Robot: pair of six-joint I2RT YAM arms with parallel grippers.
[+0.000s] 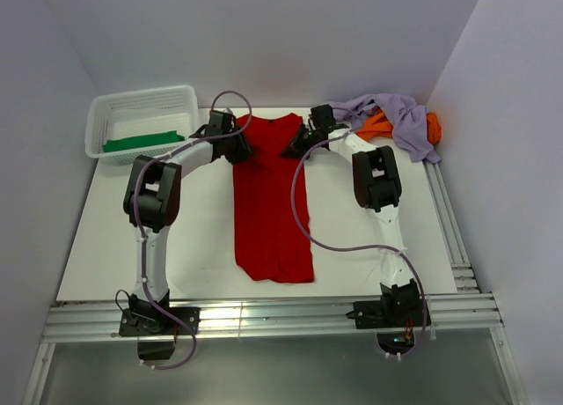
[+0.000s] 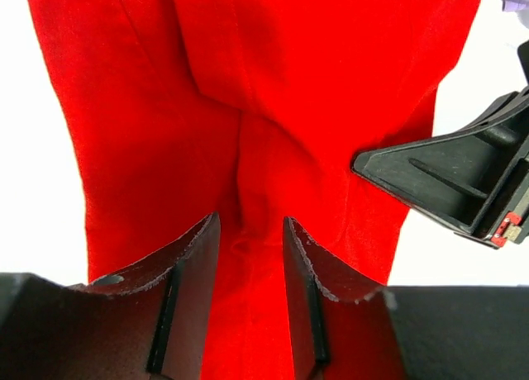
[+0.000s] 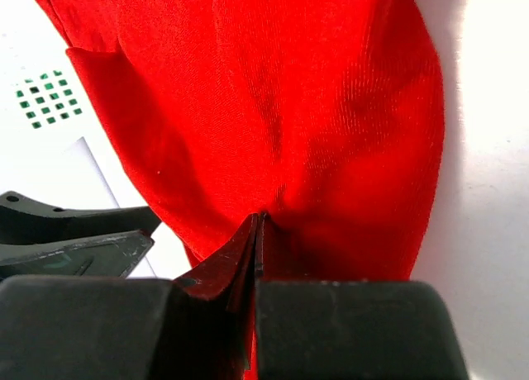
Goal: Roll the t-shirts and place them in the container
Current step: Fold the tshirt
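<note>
The red t-shirt [image 1: 271, 202] lies flat on the table, folded into a narrow strip, probably so that it can be rolled from its far end. Both arms stretch to that far end, with the wrists tipped down. The right gripper [image 3: 258, 219] is pressed together on the red cloth. The left gripper [image 2: 252, 223] has its fingers apart over a wrinkle there.

No writing, label, brand mark or number can be read in any view; the red t-shirt [image 1: 271, 202] shows only plain cloth; the white mesh basket [image 1: 95, 128], to the left of the shirt, carries no mark that is legible at this size.
</note>
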